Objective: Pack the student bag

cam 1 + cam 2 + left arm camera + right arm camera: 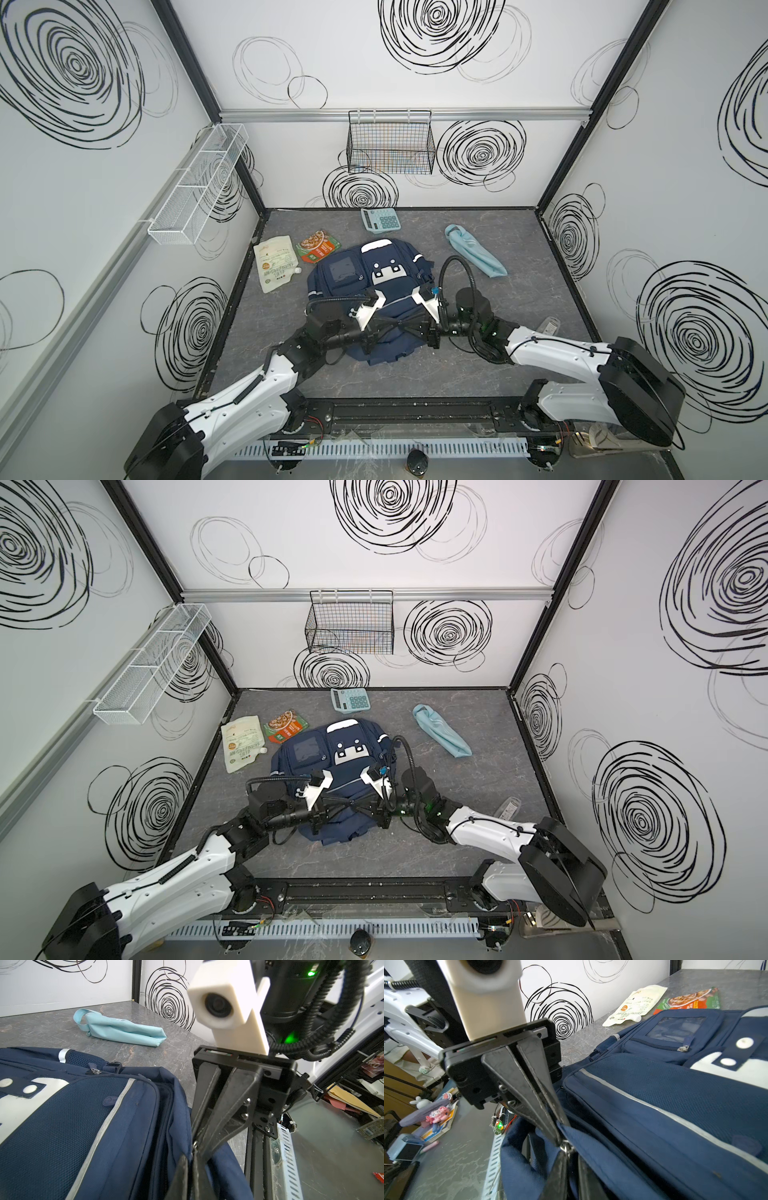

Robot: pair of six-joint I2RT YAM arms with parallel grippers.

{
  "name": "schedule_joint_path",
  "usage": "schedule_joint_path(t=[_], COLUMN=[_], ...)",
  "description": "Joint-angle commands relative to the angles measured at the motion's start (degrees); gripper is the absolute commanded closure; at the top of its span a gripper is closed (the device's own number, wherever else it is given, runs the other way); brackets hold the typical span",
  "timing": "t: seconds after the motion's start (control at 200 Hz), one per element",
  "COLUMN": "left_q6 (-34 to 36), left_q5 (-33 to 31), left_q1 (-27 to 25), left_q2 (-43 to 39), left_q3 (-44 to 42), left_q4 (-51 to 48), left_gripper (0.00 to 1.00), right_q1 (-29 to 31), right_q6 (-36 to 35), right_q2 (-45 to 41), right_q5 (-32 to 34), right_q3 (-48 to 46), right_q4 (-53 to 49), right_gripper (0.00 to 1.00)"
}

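The student bag (374, 266) (332, 750) is a navy backpack with white stripes and a white face patch. It lies flat mid-table, its near end towards me. My two grippers meet tip to tip at that near end. The left gripper (390, 323) (344, 802) (190, 1157) is shut on the bag's edge beside a small metal zip ring. Facing it, the right gripper (400, 323) (353, 802) (572, 1159) is shut with navy fabric of the bag (664, 1095) pinched between its fingers. The bag (72, 1115) fills the lower left of the left wrist view.
A light blue folded umbrella (476, 249) lies right of the bag and a teal calculator (380, 219) behind it. A white pouch (276, 264) and an orange-green food packet (316, 246) lie to its left. A black wire basket (390, 143) and a white mesh basket (199, 183) hang on the walls.
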Motion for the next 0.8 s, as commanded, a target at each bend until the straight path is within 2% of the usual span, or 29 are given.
schedule_joint_path(t=[0.0,0.12,0.175,0.255,0.28,0.44,0.54,0.585,0.7,0.795], left_q6=[0.11,2.35,4.92,10.17,11.59,16.83,17.66,18.53,19.82,19.63], left_q5=[0.43,-1.30,-2.71,-4.40,-5.00,-5.53,-3.22,-2.68,-3.01,-3.40], left_q1=[0.12,0.04,-0.05,-0.56,-0.59,-0.45,-0.40,-0.47,-0.55,-0.69], left_q2=[-0.41,-0.93,-1.99,-3.83,-4.22,-5.10,-4.86,-4.55,-3.04,-1.76], left_q3=[1.17,2.17,3.02,4.21,4.62,5.90,5.20,5.06,5.37,5.56], left_q4=[7.29,3.42,-0.41,-6.84,-8.68,-17.25,-17.62,-17.93,-18.68,-18.21], left_gripper=[1.00,0.98,0.73,0.53,0.51,0.51,0.53,0.50,0.46,0.47], right_q1=[0.21,0.30,0.25,0.38,0.41,1.15,2.00,2.23,3.12,3.74], right_q6=[-2.39,-5.64,-6.80,-7.92,-7.99,-8.68,-9.44,-9.94,-10.60,-10.62], right_q2=[-1.66,-3.47,-4.07,-5.00,-5.32,-7.00,-6.91,-6.47,-4.88,-3.49], right_q5=[2.84,7.10,9.06,10.60,10.73,9.86,10.36,10.32,9.74,8.52], right_q3=[3.64,5.83,6.61,8.44,8.84,10.36,12.15,13.24,16.25,18.50], right_q4=[-1.39,-8.66,-11.60,-17.38,-18.65,-23.43,-26.26,-27.74,-31.52,-34.43], right_gripper=[0.92,0.98,1.00,1.00,1.00,1.00,1.00,1.00,1.00,1.00])
